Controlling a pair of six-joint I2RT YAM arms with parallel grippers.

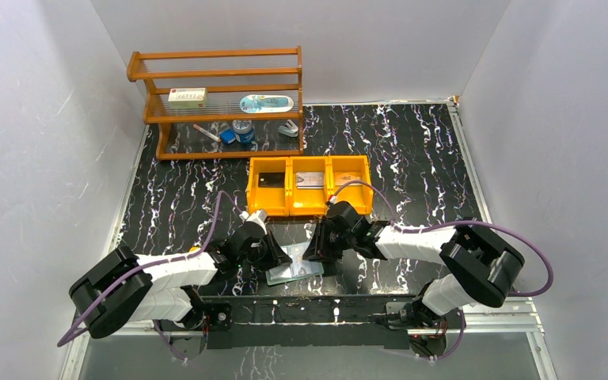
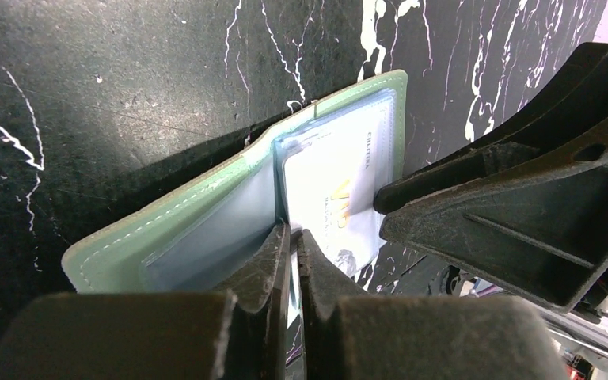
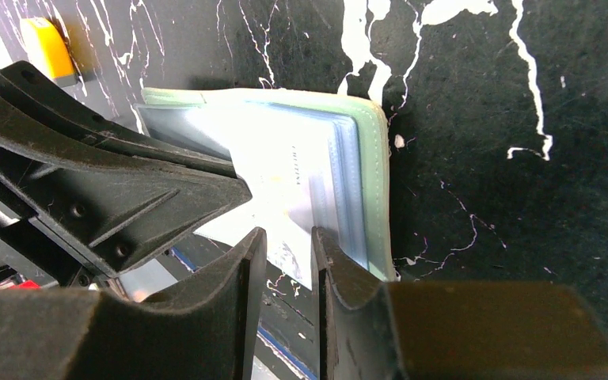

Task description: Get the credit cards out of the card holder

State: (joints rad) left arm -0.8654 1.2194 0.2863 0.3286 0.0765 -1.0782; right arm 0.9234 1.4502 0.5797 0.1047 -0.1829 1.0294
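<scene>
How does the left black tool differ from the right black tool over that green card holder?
The left black two-finger tool has its jaws pinched together on a clear pocket leaf of the open muted-green card holder; the right black two-finger tool shows a narrow gap between its jaws. The left works at the fold; the right at the pale card in one panel. Both sit low at the holder.

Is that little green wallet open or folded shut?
Open. The card holder's two green panels lie spread apart, clear inner pockets exposed, a pale card showing in one.
</scene>
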